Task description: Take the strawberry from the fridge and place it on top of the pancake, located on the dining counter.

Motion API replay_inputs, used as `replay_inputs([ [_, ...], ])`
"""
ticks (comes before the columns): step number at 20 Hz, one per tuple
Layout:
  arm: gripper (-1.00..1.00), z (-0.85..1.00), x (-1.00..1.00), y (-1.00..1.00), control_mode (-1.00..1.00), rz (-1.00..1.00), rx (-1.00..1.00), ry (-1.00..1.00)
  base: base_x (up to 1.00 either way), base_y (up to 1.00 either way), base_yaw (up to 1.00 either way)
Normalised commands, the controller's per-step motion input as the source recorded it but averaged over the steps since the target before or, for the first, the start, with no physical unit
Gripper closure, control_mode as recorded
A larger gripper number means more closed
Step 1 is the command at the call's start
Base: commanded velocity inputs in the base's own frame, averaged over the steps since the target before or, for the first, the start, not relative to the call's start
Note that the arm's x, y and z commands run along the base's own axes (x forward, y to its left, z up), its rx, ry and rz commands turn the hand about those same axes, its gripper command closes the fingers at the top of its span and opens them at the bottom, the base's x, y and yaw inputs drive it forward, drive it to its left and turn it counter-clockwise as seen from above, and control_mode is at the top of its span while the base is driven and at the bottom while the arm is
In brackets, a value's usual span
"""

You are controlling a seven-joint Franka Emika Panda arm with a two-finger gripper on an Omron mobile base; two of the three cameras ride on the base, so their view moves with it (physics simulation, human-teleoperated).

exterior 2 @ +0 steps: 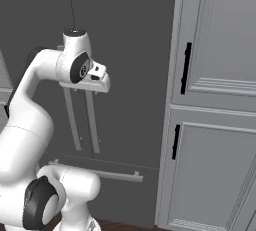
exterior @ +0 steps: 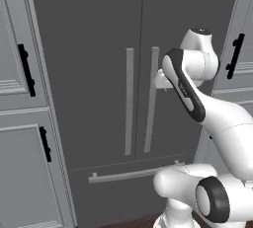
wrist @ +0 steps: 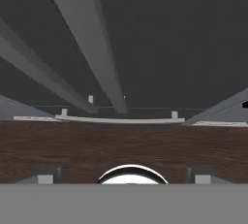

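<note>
A white arm reaches toward the closed fridge (exterior: 99,74) in a simulated kitchen; both dark grey doors are shut, their two long pale bar handles (exterior: 129,101) standing side by side either side of the centre seam, with the drawer handle (exterior: 133,173) lying across below them; the gripper (wrist: 125,173) hangs just in front of the upper end of the right-hand bar (exterior: 151,98), its jaws spread wide and holding nothing.

The relation that matters is between jaws and bar; in the hand view the two handles run up and away from the fingertips as long slanting strips, so the bars' long axis lies roughly along the camera's line of sight, with the right-hand bar (wrist: 89,43) ahead of the jaws and a little to one side rather than between them; the fingers are near the handle but apart from it, as far as these angles allow a judgement; the wooden floor (wrist: 121,145) shows beneath.

The strawberry is presumably behind the shut doors, so what the shelves hold cannot be told; the pancake and the dining counter lie elsewhere; the task appears to be at its first step, opening a door; the coming move likely calls for bringing the open jaws around the bar and closing across its width before pulling.

Light grey panelled cabinets (exterior 2: 215,100) with black handles flank the fridge.
</note>
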Motion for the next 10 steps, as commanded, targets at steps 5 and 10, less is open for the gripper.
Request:
replay_inputs([
  [5,-1.0,0.0,0.0,0.0,1.0,0.0,0.0,0.0,-0.44,0.1,0.0],
  [10,-1.0,0.0,0.0,0.0,1.0,0.0,0.0,0.0,-0.14,0.36,0.0],
])
